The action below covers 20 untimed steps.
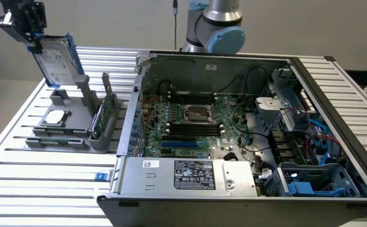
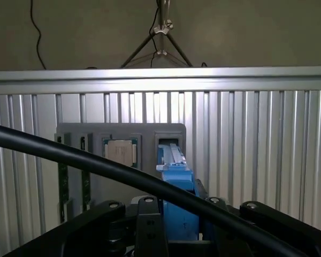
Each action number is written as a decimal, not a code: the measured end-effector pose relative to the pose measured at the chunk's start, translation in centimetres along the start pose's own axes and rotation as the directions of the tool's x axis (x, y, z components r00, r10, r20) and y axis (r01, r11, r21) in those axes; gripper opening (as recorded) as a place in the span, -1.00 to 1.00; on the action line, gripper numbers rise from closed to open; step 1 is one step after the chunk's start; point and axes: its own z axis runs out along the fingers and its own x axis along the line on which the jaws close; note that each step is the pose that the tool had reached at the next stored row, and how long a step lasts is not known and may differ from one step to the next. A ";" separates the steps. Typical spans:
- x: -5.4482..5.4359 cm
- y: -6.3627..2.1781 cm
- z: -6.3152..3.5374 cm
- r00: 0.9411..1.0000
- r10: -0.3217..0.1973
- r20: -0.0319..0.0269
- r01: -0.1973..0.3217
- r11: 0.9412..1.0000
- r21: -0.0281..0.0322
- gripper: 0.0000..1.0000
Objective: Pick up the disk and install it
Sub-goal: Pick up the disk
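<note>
The disk [image 1: 56, 59], a silver-grey drive with a white label in a blue carrier, stands on edge and slightly tilted at the exterior view's upper left. My gripper [image 1: 35, 39] is shut on its top end. Its lower end is at the tall slot of the grey holder [image 1: 69, 125]; whether it is clear of the slot I cannot tell. In the wrist view the blue carrier [image 2: 176, 184] sits between my black fingers [image 2: 150, 225], with the grey holder [image 2: 120, 134] beyond it.
The holder also carries a small square silver chip [image 1: 56, 117] and upright green cards [image 1: 101, 118]. An open computer case [image 1: 335, 94] with motherboard [image 1: 196, 123] and blue-trimmed drive bay [image 1: 309, 184] fills the exterior view's right. A black cable [image 2: 85, 160] crosses the wrist view.
</note>
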 end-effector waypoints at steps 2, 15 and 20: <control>0.0 0.01 -0.54 1.000 0.000 0.000 0.000 1.000 0.000 -0.35; 0.1 -1.27 -5.57 1.000 0.000 0.000 0.000 1.000 0.000 -0.35; 0.6 -2.96 -7.87 1.000 0.000 0.000 0.000 1.000 0.000 -0.35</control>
